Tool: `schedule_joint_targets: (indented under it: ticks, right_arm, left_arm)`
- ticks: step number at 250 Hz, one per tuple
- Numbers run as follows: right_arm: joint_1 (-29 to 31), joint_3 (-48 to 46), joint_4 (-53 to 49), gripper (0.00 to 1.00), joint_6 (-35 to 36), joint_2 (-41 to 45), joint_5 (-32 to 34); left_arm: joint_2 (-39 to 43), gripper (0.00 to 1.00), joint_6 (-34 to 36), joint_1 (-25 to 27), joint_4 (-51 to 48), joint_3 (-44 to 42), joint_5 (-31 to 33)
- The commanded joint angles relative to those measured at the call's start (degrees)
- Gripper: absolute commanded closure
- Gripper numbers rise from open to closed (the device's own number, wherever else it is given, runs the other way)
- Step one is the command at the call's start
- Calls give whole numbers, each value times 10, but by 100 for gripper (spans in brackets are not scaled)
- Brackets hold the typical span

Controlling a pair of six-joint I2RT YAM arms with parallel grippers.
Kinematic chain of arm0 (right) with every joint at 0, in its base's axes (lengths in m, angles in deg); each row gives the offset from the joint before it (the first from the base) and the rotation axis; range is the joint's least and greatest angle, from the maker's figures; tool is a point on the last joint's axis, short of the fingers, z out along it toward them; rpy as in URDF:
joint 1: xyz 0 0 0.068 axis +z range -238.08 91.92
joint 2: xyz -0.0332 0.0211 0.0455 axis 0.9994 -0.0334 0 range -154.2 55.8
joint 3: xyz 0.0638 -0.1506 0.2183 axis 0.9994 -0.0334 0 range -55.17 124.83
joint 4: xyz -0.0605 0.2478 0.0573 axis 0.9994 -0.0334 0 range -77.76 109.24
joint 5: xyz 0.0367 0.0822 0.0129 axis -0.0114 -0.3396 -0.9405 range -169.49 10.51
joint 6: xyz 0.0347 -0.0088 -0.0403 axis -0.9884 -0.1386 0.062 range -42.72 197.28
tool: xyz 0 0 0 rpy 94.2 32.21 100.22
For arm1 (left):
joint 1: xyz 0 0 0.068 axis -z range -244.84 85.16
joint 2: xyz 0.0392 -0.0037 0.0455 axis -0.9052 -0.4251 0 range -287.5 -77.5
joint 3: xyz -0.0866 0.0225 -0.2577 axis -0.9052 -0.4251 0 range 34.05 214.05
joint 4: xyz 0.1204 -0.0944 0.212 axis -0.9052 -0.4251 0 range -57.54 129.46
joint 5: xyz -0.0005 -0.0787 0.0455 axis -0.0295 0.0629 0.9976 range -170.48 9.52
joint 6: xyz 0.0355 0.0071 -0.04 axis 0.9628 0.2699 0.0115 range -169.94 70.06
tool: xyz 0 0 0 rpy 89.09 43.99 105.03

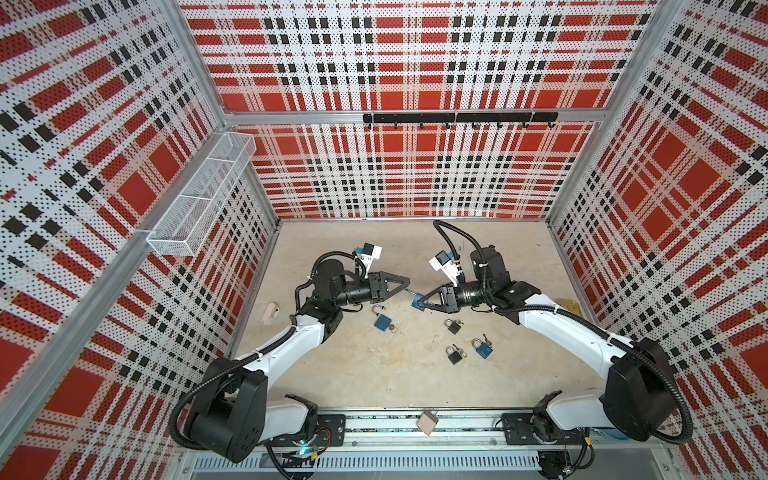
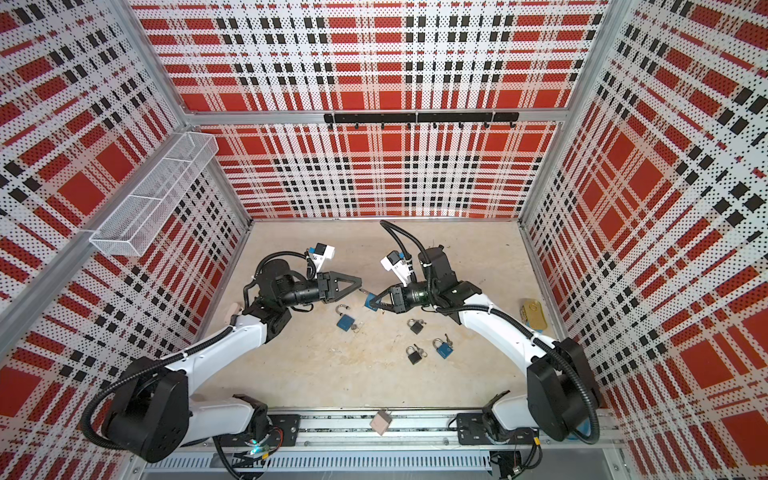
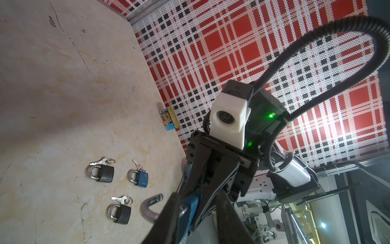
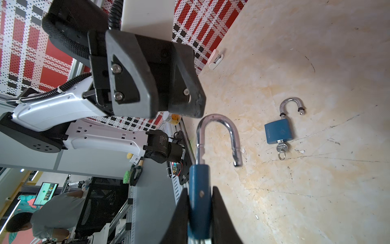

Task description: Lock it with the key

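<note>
I see right gripper (image 4: 199,191) clenched on blue-bodied steel padlock (image 4: 199,175), held between both arms | its curved chrome shackle (image 4: 217,118), swung open, points along the lock's long axis at left gripper (image 4: 175,114), just beside | left's fingers parted, empty | left arm nearer, I judge

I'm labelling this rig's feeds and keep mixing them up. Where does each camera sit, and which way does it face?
Top views: high at the front, looking down toward the back wall; left arm and right arm show whole, left gripper facing right gripper.
Left wrist: on the left arm, facing the right arm's camera mount and the SPAM can; own jaws at the edge.
Right wrist: on the right arm, facing the left gripper; own jaws shut on the held blue padlock.
Shared: both wrist views show that padlock.
</note>
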Motion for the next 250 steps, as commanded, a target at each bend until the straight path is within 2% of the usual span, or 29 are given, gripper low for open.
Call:
schedule_joint_targets:
  ticks: [1, 87, 250]
  right_arm:
    - [1, 10, 48, 100, -1, 14, -26]
    - [1, 18, 59, 100, -11, 19, -28]
    - [-4, 24, 51, 100, -11, 12, -6]
  left_arm:
    - [-9, 67, -12, -5, 9, 29, -8]
    - [-44, 68, -2, 3, 14, 2, -10]
    - [2, 68, -12, 3, 16, -30, -34]
